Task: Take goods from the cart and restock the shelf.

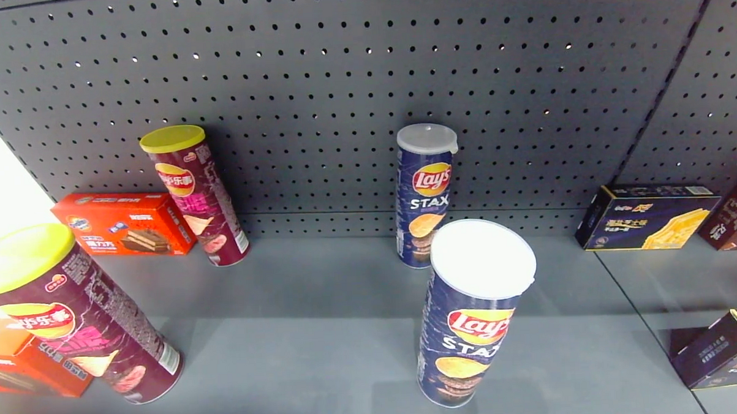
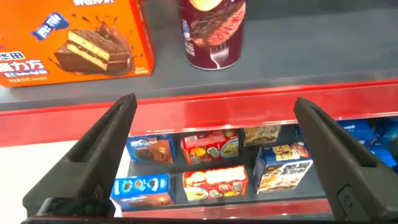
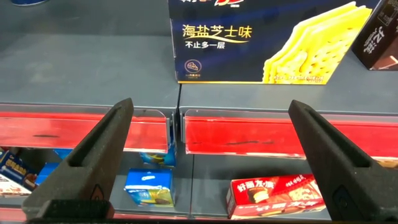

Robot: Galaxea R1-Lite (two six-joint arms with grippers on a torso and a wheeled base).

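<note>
Left hand (image 2: 214,101) wide open and empty, right hand (image 3: 210,104) the same, both hovering low before the shelf (image 1: 324,331). Goods stand there already. That blue can (image 1: 470,314) sits near the front, and an arm rising carelessly with stock could topple it.

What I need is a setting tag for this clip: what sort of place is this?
Probably a shop aisle or a mock one: a pegboard-backed shelf, chip cans and snack boxes faced outward, and a red rail on the shelf edge with more boxed snacks below.
</note>
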